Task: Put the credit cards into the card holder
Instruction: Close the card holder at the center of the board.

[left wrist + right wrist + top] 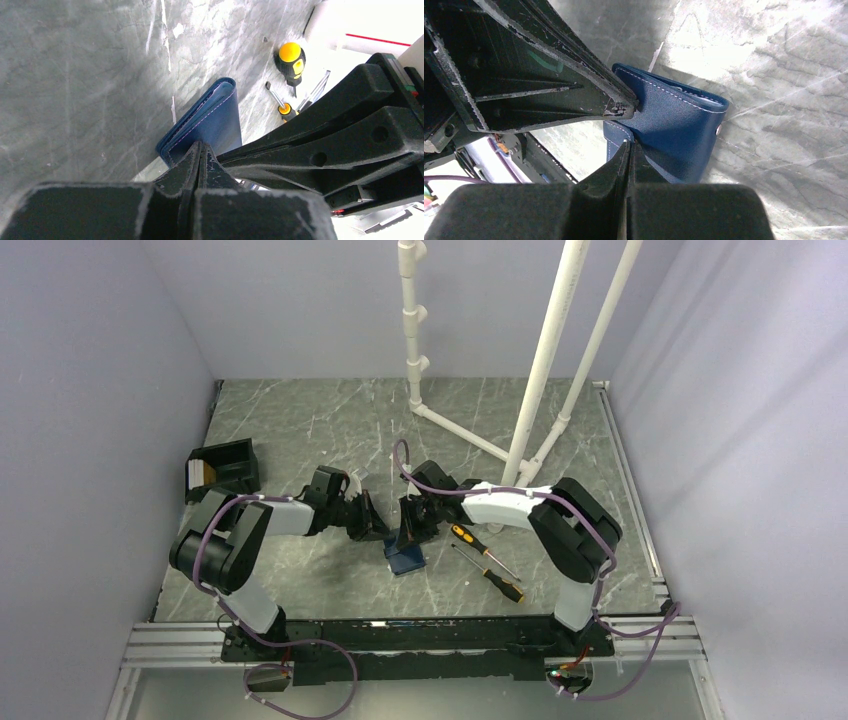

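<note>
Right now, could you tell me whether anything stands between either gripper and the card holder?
Nothing visible does. The left gripper and the right gripper are both shut right at the edge of the card holder, apparently pinching it, with no other object in between.

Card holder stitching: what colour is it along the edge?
Pale, whitish stitching on the navy card holder; clearest in the right wrist view.

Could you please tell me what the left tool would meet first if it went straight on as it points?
The card holder: the left tool seems shut on its near edge, so nothing lies between them.
</note>
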`<state>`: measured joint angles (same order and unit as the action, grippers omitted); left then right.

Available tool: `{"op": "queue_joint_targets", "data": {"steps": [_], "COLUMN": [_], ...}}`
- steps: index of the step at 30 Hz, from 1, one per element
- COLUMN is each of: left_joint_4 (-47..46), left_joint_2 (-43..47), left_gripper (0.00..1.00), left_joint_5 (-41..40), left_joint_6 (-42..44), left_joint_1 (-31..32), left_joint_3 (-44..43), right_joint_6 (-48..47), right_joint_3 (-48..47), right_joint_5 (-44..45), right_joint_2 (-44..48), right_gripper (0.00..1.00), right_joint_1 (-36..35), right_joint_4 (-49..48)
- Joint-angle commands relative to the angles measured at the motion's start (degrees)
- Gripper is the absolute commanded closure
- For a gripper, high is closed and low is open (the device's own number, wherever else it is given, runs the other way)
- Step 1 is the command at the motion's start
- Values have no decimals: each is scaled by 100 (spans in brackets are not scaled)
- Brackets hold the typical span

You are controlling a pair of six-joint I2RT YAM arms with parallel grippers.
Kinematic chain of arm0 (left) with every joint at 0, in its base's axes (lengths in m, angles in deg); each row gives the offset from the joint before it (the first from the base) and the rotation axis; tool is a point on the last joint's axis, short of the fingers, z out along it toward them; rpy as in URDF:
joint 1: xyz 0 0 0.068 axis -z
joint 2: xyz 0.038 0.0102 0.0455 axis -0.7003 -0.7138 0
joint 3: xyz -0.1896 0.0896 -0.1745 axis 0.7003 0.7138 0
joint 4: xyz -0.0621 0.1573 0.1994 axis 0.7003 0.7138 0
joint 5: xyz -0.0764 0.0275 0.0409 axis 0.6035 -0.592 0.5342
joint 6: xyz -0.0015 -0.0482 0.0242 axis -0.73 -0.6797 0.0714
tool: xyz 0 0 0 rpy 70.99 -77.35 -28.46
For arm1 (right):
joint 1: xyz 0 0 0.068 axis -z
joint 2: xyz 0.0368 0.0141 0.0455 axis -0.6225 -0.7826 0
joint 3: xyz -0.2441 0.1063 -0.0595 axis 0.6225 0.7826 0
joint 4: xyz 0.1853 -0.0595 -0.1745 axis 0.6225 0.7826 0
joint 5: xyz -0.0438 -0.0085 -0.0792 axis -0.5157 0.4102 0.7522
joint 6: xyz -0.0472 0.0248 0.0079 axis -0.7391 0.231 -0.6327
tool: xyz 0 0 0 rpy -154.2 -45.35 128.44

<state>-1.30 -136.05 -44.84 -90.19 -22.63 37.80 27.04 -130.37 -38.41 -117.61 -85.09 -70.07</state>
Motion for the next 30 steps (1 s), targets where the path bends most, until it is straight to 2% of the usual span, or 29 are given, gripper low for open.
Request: {"op": "queue_joint_targets", "data": {"steps": [1, 15, 20, 26, 30], "left_joint_4": [295, 395, 416, 458, 507], "left_joint_2": [60, 131, 215, 254, 285], "left_gripper": [100, 100, 100, 100, 100], "left_joint_5": [-135, -149, -139, -138, -111], "left_joint_6": [251, 317, 305, 294, 303], "left_joint_1": [22, 18, 19, 16, 20], "left_joint_3": [50, 81, 108, 23, -13], "right_joint_6": [-131, -161, -304, -560, -692], "right_joint_3": [2, 533, 1146, 1878, 2179], "right_joint_5": [827, 995, 1127, 1681, 1941], "right_joint_2": [-377, -575, -291, -11, 116], "right_gripper": [100, 100, 100, 100, 100], "right_joint_1": [16, 37, 25, -260, -392], "right_joint_4": [291, 74, -537, -1715, -2161]}}
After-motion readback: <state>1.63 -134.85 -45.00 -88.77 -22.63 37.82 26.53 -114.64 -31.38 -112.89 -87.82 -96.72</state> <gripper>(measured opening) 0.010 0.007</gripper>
